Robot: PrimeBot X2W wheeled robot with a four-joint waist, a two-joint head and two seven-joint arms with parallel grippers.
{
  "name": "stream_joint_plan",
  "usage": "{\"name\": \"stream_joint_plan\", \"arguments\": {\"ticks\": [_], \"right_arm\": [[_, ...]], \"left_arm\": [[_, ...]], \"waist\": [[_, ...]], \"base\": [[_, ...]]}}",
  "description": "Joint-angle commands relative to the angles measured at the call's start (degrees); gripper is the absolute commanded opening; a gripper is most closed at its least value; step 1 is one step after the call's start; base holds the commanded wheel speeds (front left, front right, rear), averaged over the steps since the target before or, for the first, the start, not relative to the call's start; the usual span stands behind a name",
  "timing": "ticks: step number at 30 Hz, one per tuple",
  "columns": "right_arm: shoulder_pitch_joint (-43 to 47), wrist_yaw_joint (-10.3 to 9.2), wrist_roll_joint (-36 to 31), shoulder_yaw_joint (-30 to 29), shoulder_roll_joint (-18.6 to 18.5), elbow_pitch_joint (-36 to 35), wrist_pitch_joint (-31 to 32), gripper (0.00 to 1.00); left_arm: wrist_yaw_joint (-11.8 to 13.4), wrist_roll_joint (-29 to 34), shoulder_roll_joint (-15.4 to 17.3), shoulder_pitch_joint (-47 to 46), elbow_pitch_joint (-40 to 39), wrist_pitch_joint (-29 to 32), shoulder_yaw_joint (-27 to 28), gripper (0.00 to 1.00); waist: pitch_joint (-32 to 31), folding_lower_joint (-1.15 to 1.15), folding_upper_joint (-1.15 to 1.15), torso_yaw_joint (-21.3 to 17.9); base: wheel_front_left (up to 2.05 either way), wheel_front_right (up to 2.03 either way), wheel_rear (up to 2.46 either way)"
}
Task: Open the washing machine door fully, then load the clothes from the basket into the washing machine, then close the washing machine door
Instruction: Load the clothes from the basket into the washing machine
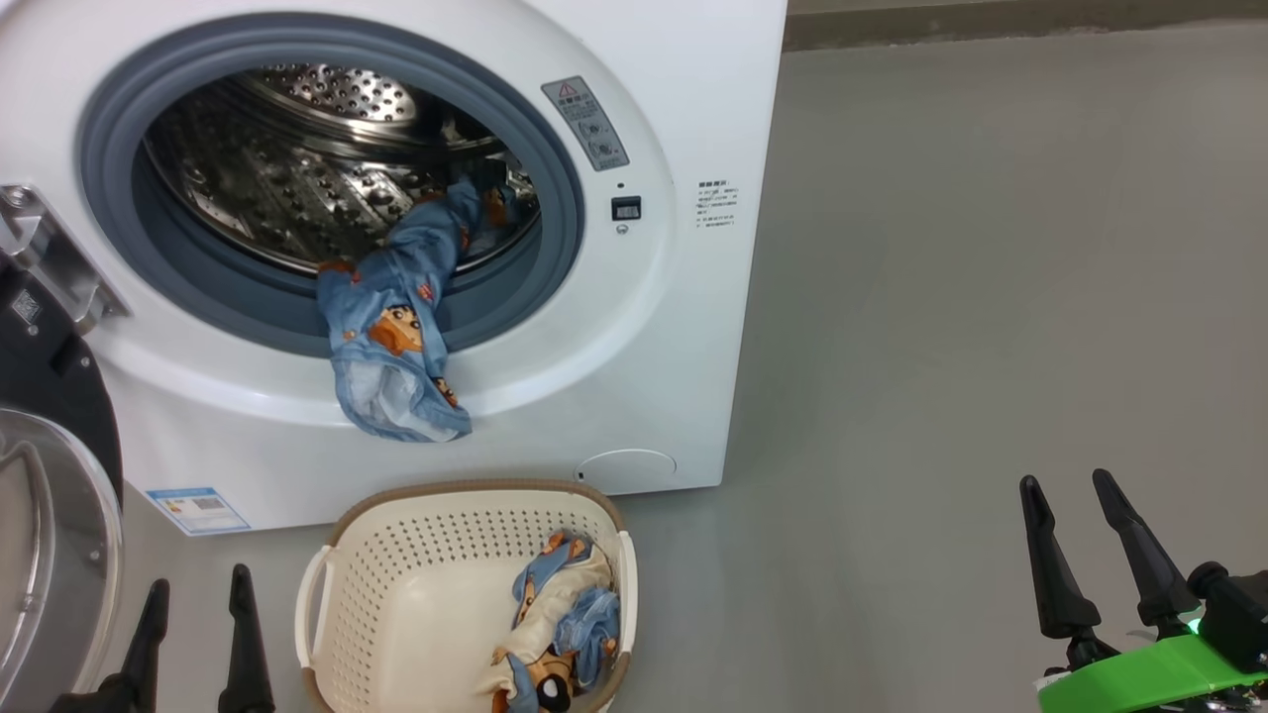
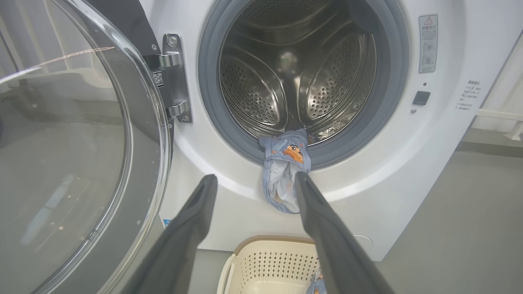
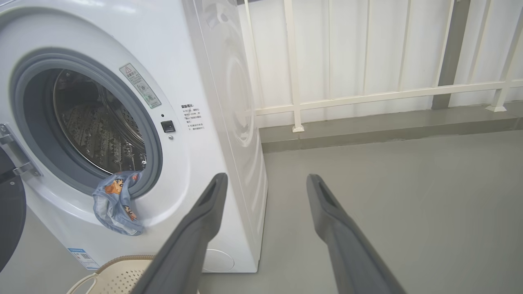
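Note:
The washing machine (image 1: 693, 119) stands with its door (image 1: 45, 555) swung open at the left. A light blue garment (image 1: 396, 337) hangs half out of the drum over the grey ring; the same garment (image 2: 284, 175) shows between my left fingers, and again (image 3: 116, 202) in the right wrist view. More clothes (image 1: 560, 619) lie in the basket (image 1: 396, 555) on the floor before the machine. My left gripper (image 1: 198, 579) is open at the basket's left, holding nothing. My right gripper (image 1: 1070, 485) is open over bare floor far right.
Grey floor (image 1: 991, 297) stretches to the right of the machine. A white railing (image 3: 367, 96) and a low kerb run behind it. The door's glass bowl (image 2: 61, 143) bulges close to my left arm.

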Motion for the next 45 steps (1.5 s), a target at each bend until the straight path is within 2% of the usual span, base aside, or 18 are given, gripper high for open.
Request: {"name": "stream_joint_plan", "arguments": {"ticks": [1,9,19,35,45], "right_arm": [[-0.9,0.32,0.2,0.9,-1.0,-1.6,-0.4,1.0],[-2.7,0.32,0.1,0.7,-0.7,-2.2,-0.4,1.0],[-7.8,0.32,0.1,0.6,0.3,-2.8,-0.4,1.0],[-14.9,0.32,-0.2,1.2,1.7,-3.7,-0.4,1.0],[-17.2,0.32,0.0,2.1,2.4,-3.8,-0.4,1.0]], "left_arm": [[-0.3,0.5,0.6,-1.0,-1.9,-0.3,2.0,1.0],[-0.3,0.1,0.3,-3.1,-0.7,-0.3,1.9,1.0],[-0.3,-1.7,0.3,-10.6,4.4,-0.3,1.4,1.0],[-0.3,-4.1,3.9,-26.3,15.3,-0.3,-1.4,1.0],[-0.3,-4.7,7.0,-37.3,26.2,-0.3,-4.8,1.0]], "waist": [[0.4,0.0,0.0,-0.1],[3.6,0.0,0.0,-0.5],[11.9,0.0,0.0,-1.3],[22.9,0.0,0.0,-2.9],[27.5,0.0,0.0,-4.7]], "base": [[0.0,0.0,0.0],[0.0,0.0,0.0],[0.0,0.0,0.0],[0.0,0.0,0.0],[0.0,0.0,0.0]]}}
